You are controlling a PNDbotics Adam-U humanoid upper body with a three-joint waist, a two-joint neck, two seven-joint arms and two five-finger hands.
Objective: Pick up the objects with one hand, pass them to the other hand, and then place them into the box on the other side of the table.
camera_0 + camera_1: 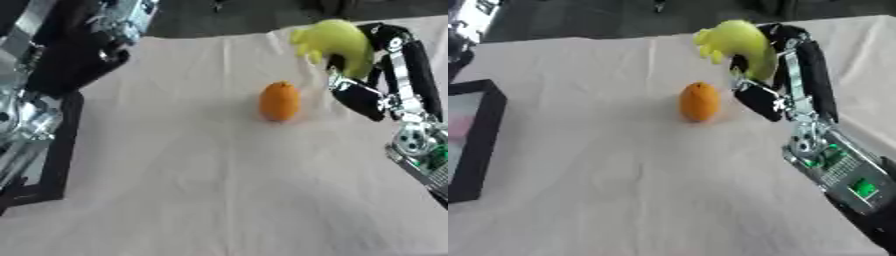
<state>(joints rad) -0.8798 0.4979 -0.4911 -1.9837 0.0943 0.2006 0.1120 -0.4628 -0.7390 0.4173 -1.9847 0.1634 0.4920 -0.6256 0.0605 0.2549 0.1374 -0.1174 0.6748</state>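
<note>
Cream cloth (623, 190) covers the table, wide bare room toward the near edge. Right hand (785, 75), fingers curled round a yellow-green fruit (737, 40), holds it above the cloth near the far edge, its knobbly end pointing left. Orange fruit (700, 101) stands just left of the hand. Black-rimmed box (479, 145) lies at the left edge. Left hand (96, 55), upper left: finger state indiscernible.

yellow object (741, 42): blurred, its near side hidden behind the right robot hand (776, 75) — kind cannot be told
black box (474, 140): cut off by the left edge, contents a pale blur
left robot hand (105, 35): blurred among dark metal — fingers indistinct
right forearm: cut off at the lower right corner
</note>
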